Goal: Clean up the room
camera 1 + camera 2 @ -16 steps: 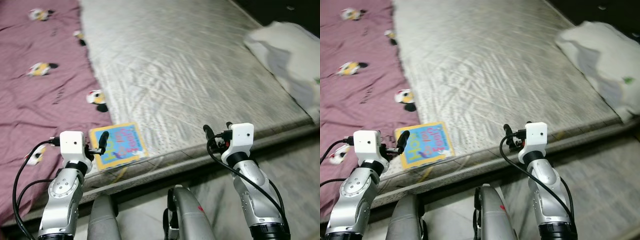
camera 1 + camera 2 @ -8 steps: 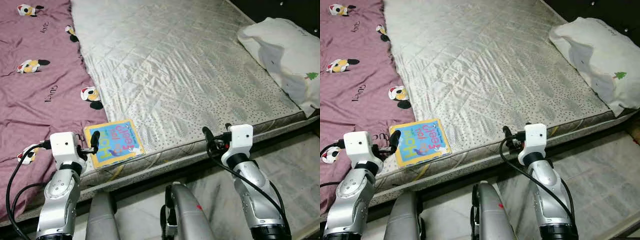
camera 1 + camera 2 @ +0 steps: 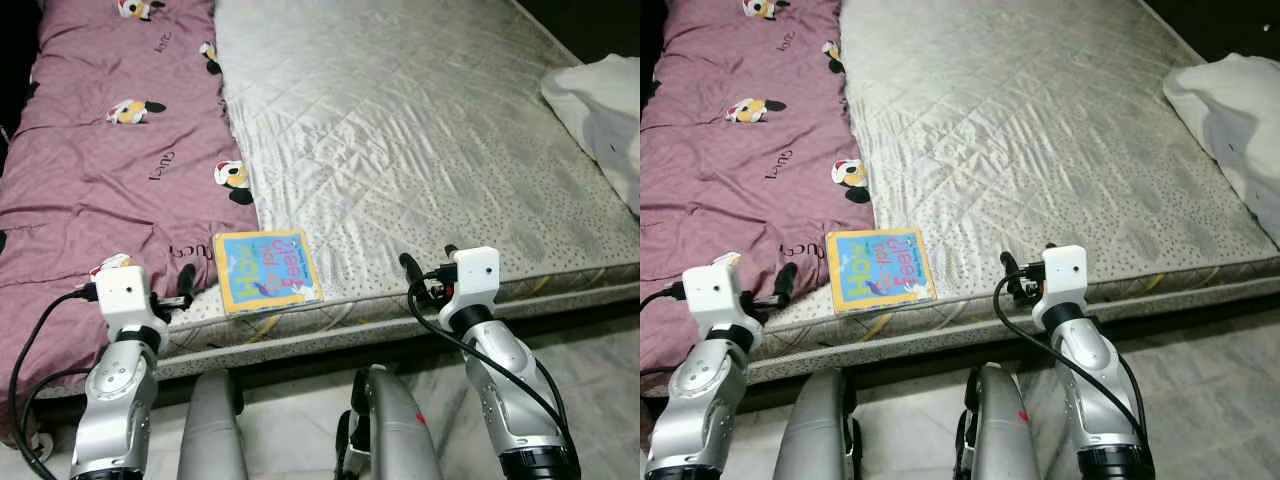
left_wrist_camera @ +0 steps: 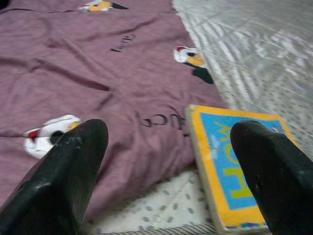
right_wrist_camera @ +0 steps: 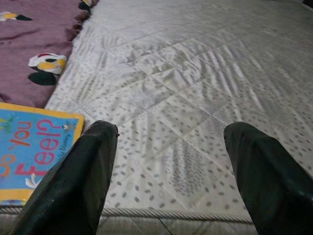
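A thin picture book (image 3: 266, 271) with a yellow border and blue cover lies flat on the bare mattress (image 3: 420, 130), near its front edge and beside the purple blanket (image 3: 110, 170). My left gripper (image 3: 182, 288) is open, low over the blanket's front edge just left of the book. In the left wrist view the book (image 4: 234, 171) lies by one finger, with the blanket between the fingers (image 4: 68, 171). My right gripper (image 3: 428, 265) is open over the mattress's front edge, right of the book. In the right wrist view the book (image 5: 34, 152) sits off to one side.
A white pillow (image 3: 600, 110) lies at the mattress's right side. The blanket, printed with cartoon mice, covers the bed's left part. A pale tiled floor (image 3: 590, 370) runs in front of the bed, and my legs (image 3: 390, 430) stand close to the bed frame.
The whole view has shifted, so the camera turned left and the bed now sits further right in the picture. The left gripper now sits left of the book instead of at its edge.
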Motion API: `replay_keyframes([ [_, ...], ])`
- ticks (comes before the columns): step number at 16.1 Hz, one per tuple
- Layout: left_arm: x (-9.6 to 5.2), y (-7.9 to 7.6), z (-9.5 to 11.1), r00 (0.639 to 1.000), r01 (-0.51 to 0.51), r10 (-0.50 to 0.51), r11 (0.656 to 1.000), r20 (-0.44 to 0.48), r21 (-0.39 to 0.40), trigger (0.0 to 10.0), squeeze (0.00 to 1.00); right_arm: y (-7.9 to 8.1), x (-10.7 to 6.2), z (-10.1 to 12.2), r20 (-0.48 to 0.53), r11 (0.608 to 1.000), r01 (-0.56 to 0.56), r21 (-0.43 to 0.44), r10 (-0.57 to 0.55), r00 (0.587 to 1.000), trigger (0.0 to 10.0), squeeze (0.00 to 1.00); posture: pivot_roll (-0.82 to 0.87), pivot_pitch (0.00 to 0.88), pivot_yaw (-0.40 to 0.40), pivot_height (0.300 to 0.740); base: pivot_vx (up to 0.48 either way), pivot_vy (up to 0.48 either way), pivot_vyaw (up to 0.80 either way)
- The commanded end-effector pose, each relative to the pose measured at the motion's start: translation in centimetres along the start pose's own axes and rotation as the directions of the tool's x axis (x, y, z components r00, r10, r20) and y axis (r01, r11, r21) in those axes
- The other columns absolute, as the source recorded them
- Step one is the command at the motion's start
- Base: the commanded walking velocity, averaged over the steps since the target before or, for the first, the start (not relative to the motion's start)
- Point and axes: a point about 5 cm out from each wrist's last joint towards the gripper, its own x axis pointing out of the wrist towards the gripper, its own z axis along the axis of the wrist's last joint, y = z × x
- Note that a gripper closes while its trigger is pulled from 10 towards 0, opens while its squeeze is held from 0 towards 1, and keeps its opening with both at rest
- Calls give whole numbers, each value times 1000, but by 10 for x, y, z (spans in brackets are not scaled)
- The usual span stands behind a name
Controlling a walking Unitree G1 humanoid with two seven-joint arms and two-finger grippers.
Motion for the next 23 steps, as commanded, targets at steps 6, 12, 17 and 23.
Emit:
replay_keyframes([
  [6,4,4,-2,1000,-1,1,1000,-20,1,10000,0,-4,-2,0,-11,1000,8,-1,-8,1000,10000,0,-20,172,-81,549,0,0,0],
  [12,11,7,1,1000,-19,19,999,0,-33,10000,0,-8,-3,0,-12,1000,20,-6,-20,1000,10000,0,-27,173,-87,514,0,0,0],
  [17,17,12,4,998,-65,66,994,8,-92,10000,0,-10,-3,0,-17,1000,21,-14,-22,1000,10000,0,-35,173,-95,514,0,0,0],
  [23,35,0,20,998,24,-16,990,59,-141,10000,0,-18,-10,1,-25,998,32,-46,-33,999,10000,0,-77,195,-119,514,0,0,0],
])
